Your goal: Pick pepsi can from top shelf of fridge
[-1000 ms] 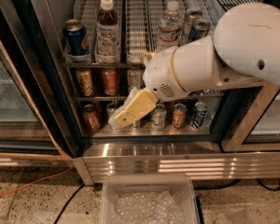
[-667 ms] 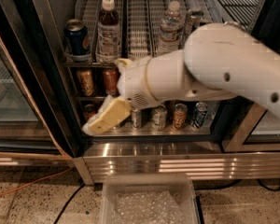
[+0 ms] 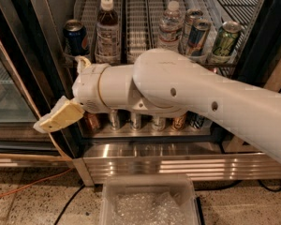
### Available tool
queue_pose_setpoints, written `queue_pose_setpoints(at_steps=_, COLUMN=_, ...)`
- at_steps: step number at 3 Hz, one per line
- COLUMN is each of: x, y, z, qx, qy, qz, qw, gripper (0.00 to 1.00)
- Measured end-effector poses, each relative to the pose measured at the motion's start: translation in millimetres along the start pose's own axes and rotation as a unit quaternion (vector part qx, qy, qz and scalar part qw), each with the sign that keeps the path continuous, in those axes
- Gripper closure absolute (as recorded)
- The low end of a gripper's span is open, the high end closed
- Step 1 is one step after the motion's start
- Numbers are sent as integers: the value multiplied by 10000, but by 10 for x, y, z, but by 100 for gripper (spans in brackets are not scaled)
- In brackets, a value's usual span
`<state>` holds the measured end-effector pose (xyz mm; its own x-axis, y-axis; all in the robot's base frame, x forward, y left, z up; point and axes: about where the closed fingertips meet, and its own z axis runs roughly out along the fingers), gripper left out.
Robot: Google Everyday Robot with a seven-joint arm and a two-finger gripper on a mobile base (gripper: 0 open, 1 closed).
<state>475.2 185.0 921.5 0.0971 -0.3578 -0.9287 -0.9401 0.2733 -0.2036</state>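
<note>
The pepsi can, dark blue with a silver top, stands at the left end of the top shelf of the fridge. My gripper, yellowish at the tip, points down-left in front of the fridge's left frame, below and left of the can and apart from it. It holds nothing that I can see. My white arm crosses the fridge front and hides most of the middle shelf.
On the top shelf stand a brown tea bottle, a water bottle, slim blue-silver cans and a green can. Several cans line the lowest rack. A clear plastic bin sits on the floor in front. An orange cable lies at the left.
My arm has swung left across the fridge front. The gripper has moved from the middle shelf area to the left frame and slightly down.
</note>
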Motion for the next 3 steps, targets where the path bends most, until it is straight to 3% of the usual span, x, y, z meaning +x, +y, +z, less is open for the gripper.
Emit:
queue_pose_setpoints(at_steps=1, x=1, y=1, z=-1, qx=-2, qy=2, qz=0, qw=10000, gripper=0)
queue_pose_setpoints(at_steps=2, x=-28, y=-13, z=41, qx=145, qy=-213, qz=-32, qw=9997, gripper=0)
queue_pose_setpoints(at_steps=3, x=112, y=-87, z=139, qx=486, qy=-635, qz=422, qw=9959, gripper=0)
